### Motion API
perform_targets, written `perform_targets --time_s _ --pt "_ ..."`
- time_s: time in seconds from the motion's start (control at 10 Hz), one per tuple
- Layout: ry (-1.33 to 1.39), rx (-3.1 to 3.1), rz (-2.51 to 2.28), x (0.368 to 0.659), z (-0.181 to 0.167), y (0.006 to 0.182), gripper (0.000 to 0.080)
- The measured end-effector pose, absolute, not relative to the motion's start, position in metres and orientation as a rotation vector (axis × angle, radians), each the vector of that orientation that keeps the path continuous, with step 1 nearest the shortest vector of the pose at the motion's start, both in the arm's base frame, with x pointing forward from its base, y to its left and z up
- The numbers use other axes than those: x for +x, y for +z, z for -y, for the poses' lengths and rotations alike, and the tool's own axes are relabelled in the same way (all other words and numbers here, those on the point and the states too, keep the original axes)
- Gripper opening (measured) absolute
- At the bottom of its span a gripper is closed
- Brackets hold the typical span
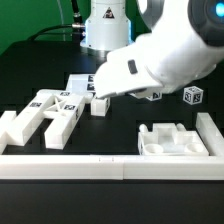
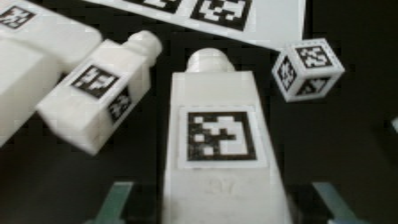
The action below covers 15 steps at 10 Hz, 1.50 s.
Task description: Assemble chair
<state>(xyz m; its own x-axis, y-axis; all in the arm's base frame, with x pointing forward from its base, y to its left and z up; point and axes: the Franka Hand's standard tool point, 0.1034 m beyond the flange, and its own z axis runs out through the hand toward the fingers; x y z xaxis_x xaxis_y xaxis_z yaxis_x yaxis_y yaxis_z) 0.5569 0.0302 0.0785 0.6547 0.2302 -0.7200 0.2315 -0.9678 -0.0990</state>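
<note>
Keep the jaws square on either side of the white bar (image 2: 222, 130), just beside the cube (image 2: 306, 68); avoid knocking the second bar (image 2: 98, 85) on the far side from the cube. Cannot tell whether clamped or only straddling. Reaching in low with the arm (image 1: 165, 55), wrist tipped down.

White arm (image 1: 170, 50) stretched low towards the exterior view's left, wrist tipped down, claw (image 2: 222, 195) at white bar (image 2: 222, 110), either clamped or only straddling

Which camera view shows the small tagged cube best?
The wrist view: the small cube is large there, its tag pattern clear. The exterior view shows the small cube only small, standing alone at the exterior view's right.
</note>
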Motion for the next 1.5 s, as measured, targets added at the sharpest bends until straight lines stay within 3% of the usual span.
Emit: perform_targets --time_s 0.4,0.8,1.1,1.5 --pt "-0.813 3.005 -0.412 0.575 -0.03 0.074 0.0291" --pt "-0.489 3.065 -0.429 0.599 -0.028 0.091 0.0291" --pt "-0.205 3.091 -0.426 0.604 -0.025 0.089 0.0291" --pt "-0.208 3.089 -0.385 0.616 -0.047 0.117 0.0291"
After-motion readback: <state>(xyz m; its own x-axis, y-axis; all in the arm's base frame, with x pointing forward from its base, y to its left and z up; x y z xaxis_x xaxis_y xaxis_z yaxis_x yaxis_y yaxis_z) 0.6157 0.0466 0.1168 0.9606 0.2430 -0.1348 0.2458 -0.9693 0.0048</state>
